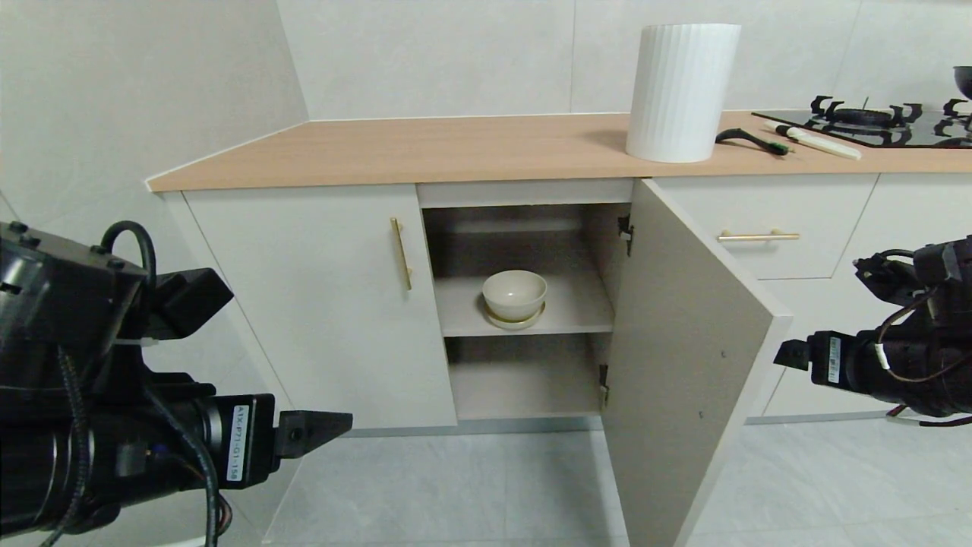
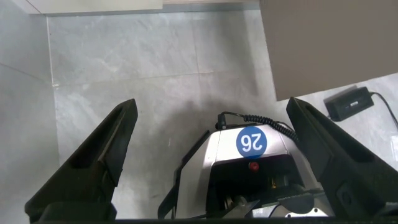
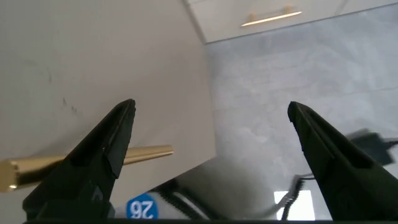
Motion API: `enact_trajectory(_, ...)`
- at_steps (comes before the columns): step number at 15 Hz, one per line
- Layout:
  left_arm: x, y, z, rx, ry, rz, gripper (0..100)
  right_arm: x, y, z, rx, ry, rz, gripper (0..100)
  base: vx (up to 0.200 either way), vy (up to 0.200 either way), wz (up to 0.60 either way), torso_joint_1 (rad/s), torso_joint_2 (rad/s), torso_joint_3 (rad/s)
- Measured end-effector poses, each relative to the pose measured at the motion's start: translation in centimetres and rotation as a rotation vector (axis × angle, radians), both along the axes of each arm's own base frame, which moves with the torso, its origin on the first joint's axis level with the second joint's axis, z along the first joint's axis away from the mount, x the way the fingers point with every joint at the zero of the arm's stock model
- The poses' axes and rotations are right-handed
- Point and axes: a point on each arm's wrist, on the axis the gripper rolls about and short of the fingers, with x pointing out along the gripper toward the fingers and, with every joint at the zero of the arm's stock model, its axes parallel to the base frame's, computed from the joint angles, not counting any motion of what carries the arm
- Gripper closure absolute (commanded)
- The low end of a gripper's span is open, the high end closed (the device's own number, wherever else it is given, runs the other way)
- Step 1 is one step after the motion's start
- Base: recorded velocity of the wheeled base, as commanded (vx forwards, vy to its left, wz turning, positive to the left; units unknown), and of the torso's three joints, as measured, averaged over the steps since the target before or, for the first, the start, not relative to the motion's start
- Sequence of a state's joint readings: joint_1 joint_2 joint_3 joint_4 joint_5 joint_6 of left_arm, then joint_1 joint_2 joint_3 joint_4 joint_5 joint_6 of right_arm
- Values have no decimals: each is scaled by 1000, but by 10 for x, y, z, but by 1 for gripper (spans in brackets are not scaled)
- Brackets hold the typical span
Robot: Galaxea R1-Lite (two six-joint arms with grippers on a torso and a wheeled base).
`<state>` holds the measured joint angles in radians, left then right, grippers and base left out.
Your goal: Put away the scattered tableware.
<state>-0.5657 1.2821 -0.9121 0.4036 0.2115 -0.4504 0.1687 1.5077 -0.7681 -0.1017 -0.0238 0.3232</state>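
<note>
1. Where the cabinet door (image 1: 683, 342) stands open, a smooth, round, cream bowl (image 1: 515, 292) sits on a shallow saucer (image 1: 516, 322) on the upper shelf (image 1: 577, 308); the saucer is mostly hidden beneath it.
2. Left gripper (image 2: 211, 109): black, wedge-shaped jaws spread wide, holding nothing, above the grey tiled floor (image 2: 155, 62). A white label (image 1: 238, 444) on its wrist carries print too small to make out.
3. Right gripper (image 3: 211, 107): jaws likewise wide and empty, near the door's outer face and its brass bar handle (image 3: 87, 163).
4. On the wood-grain tabletop (image 1: 456, 148) stand a white ribbed cylinder (image 1: 681, 91), a black-handled tool (image 1: 752, 140) and a white-handled one (image 1: 816, 143), both tools hard to identify. A black gas hob (image 1: 873, 125) is cut off at the edge.
</note>
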Motion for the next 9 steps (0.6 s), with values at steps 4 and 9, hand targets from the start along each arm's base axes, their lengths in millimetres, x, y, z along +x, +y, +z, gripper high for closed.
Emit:
enact_trajectory(4,0,0,1,-2,-3,1,0,2,25,-7,74,7,42,0,0,0,0,0,0,0)
enact_trajectory(9,2,0,4,-13,-27,13,0,15,60,-8,96,-67,160,0,0,0,0,0,0,0)
